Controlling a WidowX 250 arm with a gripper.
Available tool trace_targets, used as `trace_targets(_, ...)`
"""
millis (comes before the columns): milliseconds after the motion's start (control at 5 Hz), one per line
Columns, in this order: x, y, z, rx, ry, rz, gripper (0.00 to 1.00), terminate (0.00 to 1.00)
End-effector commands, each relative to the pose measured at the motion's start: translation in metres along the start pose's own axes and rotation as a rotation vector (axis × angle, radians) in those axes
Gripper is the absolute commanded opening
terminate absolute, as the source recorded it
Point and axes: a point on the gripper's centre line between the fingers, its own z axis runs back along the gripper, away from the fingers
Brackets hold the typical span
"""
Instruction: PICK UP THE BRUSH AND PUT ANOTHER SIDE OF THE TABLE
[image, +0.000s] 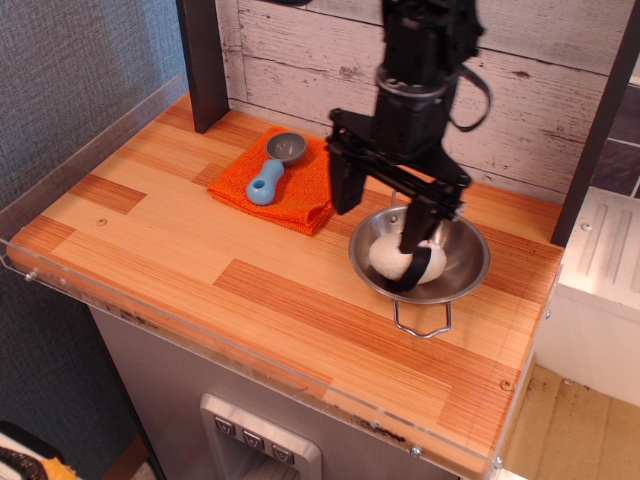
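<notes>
The brush (393, 259) is a white egg-shaped lump with a black band, lying in a steel bowl (462, 262) at the right of the wooden table (240, 280). My black gripper (380, 212) hangs open just above the bowl's left half. Its left finger (343, 184) stands over the bowl's left rim. Its right finger (418, 222) stands in front of the brush and hides part of it. The gripper holds nothing.
A folded orange cloth (305, 192) lies at the back middle with a blue-handled scoop (268, 178) on it. A dark post (203, 60) stands at the back left. A clear plastic rim (90, 290) runs along the table's front and left edges.
</notes>
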Motion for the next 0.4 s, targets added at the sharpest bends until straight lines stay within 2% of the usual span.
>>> trace_targets(0,0.016,0.000,-0.033,0.025,-0.048,-0.010,1.00,0.00)
trace_targets(200,0.017,0.000,-0.050,0.020,-0.075,-0.033,1.00,0.00)
